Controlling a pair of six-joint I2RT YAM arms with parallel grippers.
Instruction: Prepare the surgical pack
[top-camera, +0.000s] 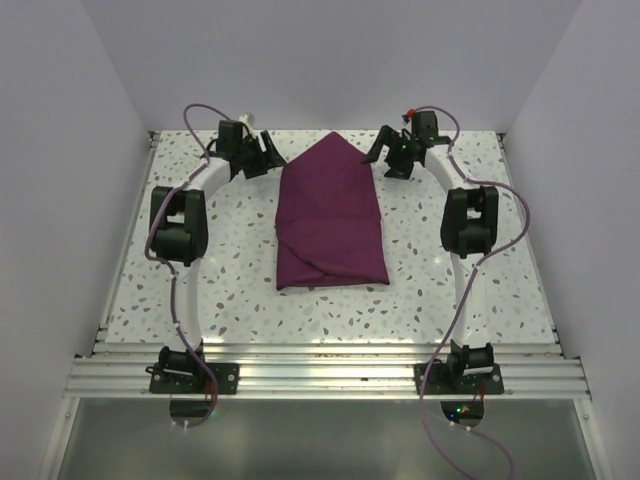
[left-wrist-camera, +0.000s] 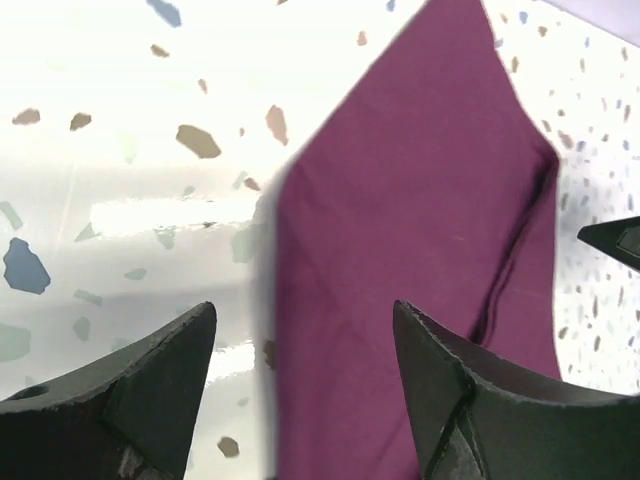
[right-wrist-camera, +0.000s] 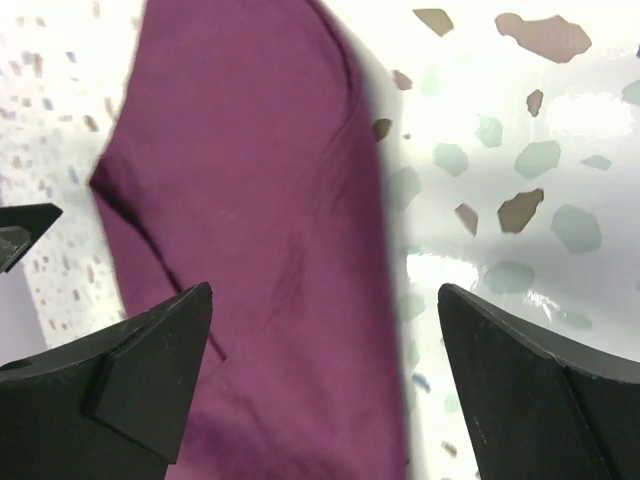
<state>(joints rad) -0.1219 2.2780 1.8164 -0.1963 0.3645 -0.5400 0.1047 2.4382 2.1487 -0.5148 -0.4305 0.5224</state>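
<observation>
The surgical pack (top-camera: 330, 215) lies mid-table as a deep purple fabric bundle, folded over with a pointed far end and a flap crossing its near end. Its contents are hidden. My left gripper (top-camera: 266, 157) hovers at the far left edge of the pack (left-wrist-camera: 420, 220). It is open (left-wrist-camera: 305, 320), with cloth and table showing between its fingers. My right gripper (top-camera: 384, 153) hovers at the pack's far right edge. It stands wide open (right-wrist-camera: 325, 295) over the cloth (right-wrist-camera: 250, 200) and holds nothing.
The speckled white table (top-camera: 450, 290) is walled by white panels at the left, back and right. An aluminium rail (top-camera: 320, 375) carries both arm bases at the near edge. Purple cables loop beside each arm.
</observation>
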